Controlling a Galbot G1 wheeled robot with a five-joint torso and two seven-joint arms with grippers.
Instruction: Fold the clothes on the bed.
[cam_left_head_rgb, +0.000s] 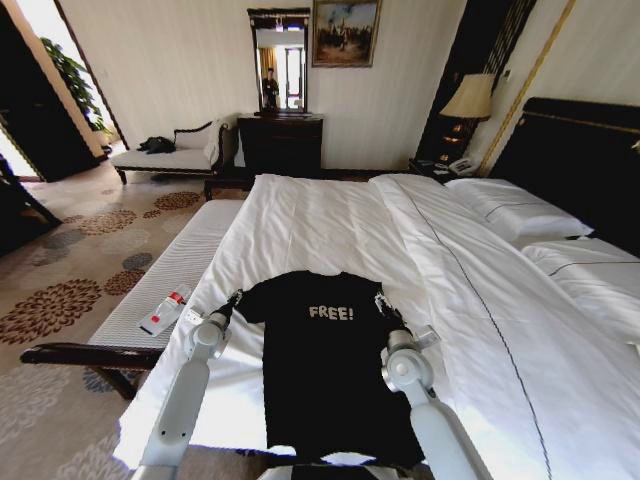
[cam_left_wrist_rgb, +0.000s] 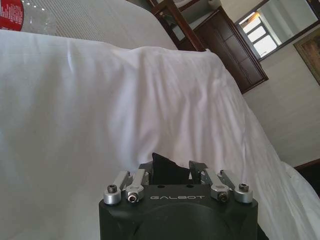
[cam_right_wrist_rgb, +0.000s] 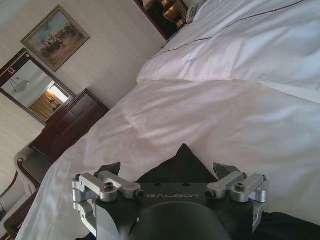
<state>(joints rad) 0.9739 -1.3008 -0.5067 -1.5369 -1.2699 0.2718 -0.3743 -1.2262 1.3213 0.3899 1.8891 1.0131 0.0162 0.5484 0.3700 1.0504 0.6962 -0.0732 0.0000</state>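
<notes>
Both arms reach up from 6 o'clock in your head view. Your left gripper (cam_left_head_rgb: 236, 298) sits at the black "FREE!" T-shirt (cam_left_head_rgb: 330, 370)'s left sleeve, your right gripper (cam_left_head_rgb: 383, 303) at its right sleeve. The left one's jaws are half open and closing, the right one's spread wide, each with black cloth between them; whether they grip it, you cannot tell. That shirt lies flat on the white bed (cam_left_head_rgb: 330, 225), collar toward 12 o'clock.

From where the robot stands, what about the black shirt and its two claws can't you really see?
- T-shirt hem: head view, cut off by the picture's bottom edge and the arms.
- Bottle label on the bench: too small.
</notes>
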